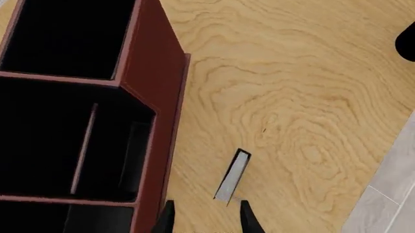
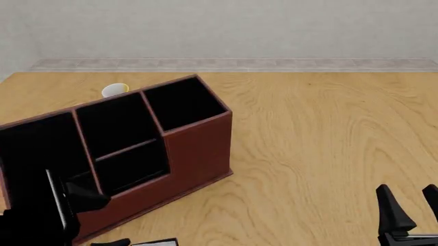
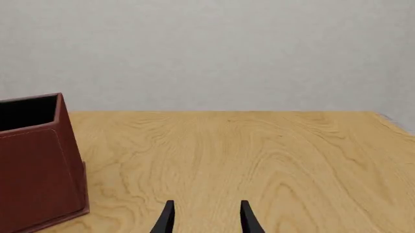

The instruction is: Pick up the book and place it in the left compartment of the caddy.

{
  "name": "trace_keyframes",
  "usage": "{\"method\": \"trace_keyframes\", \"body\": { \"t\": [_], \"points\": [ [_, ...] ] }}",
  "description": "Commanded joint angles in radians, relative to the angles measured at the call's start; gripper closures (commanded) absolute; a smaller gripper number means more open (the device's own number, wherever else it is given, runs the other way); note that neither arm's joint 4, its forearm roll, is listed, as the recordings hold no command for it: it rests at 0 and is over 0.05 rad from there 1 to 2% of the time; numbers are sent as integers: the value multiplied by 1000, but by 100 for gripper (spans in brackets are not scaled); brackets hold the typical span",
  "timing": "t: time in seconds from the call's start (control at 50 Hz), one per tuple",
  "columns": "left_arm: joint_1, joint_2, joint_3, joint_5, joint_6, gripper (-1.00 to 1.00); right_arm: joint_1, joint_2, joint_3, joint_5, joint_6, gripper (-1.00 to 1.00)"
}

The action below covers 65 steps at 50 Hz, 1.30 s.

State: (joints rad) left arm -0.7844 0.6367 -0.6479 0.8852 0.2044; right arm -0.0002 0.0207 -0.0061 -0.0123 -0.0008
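The book (image 1: 233, 175) is thin, with a black cover and a white page edge. It lies on the wooden table beside the caddy's (image 1: 159, 97) front wall. My left gripper (image 1: 206, 221) is open and empty, just short of the book, with its fingertips either side of the book's line. In the front view the book's white edge (image 2: 156, 241) shows at the bottom border, in front of the caddy (image 2: 195, 148). My left arm (image 2: 38, 218) covers part of the left compartment (image 2: 34, 148). My right gripper (image 2: 413, 205) is open and empty, far right; it also shows in the right wrist view (image 3: 206, 218).
A small white and yellow round object (image 2: 115, 90) sits behind the caddy. The table edge and grey floor (image 1: 389, 194) lie close beyond the book in the left wrist view. The caddy's tall end cell (image 3: 36, 160) shows in the right wrist view.
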Motion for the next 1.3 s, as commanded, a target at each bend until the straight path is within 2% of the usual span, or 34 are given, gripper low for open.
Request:
{"method": "trace_keyframes", "body": {
  "t": [0.02, 0.16, 0.54, 0.64, 0.68, 0.96, 1.06, 1.3],
  "points": [
    [-63, 49, 71, -46, -42, -100, 0, -7, 2, 4, 0, -100],
    [-77, 83, 112, -73, -50, -100, 0, -7, 2, 4, 0, -100],
    [-95, 146, 155, -158, -65, -100, 0, -7, 2, 4, 0, -100],
    [-111, 188, 177, -209, -84, -100, 0, -7, 2, 4, 0, -100],
    [-128, 220, 188, -245, -123, -100, 0, -7, 2, 4, 0, -100],
    [-160, 327, 235, -374, -153, -100, 0, -7, 2, 4, 0, -100],
    [-142, 349, 262, -407, -129, -100, 0, -6, 2, 4, 0, -100],
    [-165, 410, 281, -472, -168, -100, 0, -7, 2, 4, 0, -100]
  ]
}}
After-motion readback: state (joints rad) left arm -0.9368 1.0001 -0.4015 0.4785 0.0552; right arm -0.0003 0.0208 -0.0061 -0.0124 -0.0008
